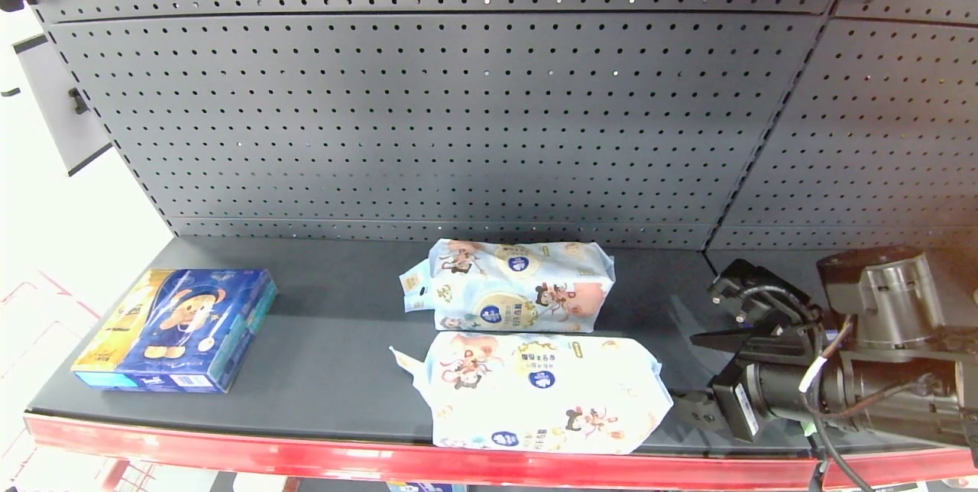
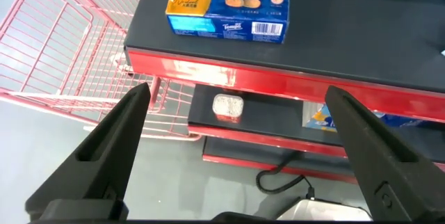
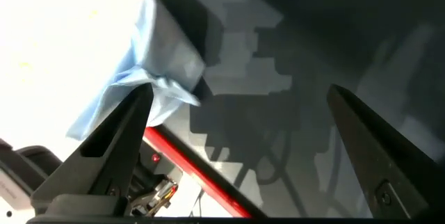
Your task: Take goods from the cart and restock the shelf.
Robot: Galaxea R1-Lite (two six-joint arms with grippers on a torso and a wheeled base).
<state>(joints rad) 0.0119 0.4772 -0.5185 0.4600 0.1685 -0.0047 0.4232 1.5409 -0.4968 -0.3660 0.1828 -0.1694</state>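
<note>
– Tool report first: what is the right tool [image 1: 691,373] doing in the head view?
– It is hovering low over the right end of the shelf [image 1: 336,339]. Its jaws are standing wide apart and gripping nothing. Its fingers are pointing toward the front pack [image 1: 542,393], right up by its end.
– And the goods?
– The front pack is lying flat along the red lip [image 1: 382,461] of the shelf. The rear pack [image 1: 516,286] is lying just behind it, toward the pegboard [image 1: 428,118]. The blue box [image 1: 179,328] is sitting well apart from both, at the left end.
– What is the left wrist view showing?
– The left tool [image 2: 238,90] is hanging out in front of the shelf [image 2: 361,36], jaws spread wide, holding nothing. The blue box [image 2: 229,5] is sitting at the shelf's front edge. The pink wire cart [image 2: 62,50] is standing beside the shelf's end. A small silvery packet [image 2: 227,107] is lying on a lower shelf [image 2: 278,123].
– And the right wrist view?
– The right tool [image 3: 240,90] is gaping just as wide, empty, over the dark shelf [image 3: 313,57]. The front pack's pale blue crimped end [image 3: 149,78] is lying just beside one of the fingers [image 3: 118,140]. I cannot tell whether they are touching. The red lip [image 3: 195,172] is running across close by.
</note>
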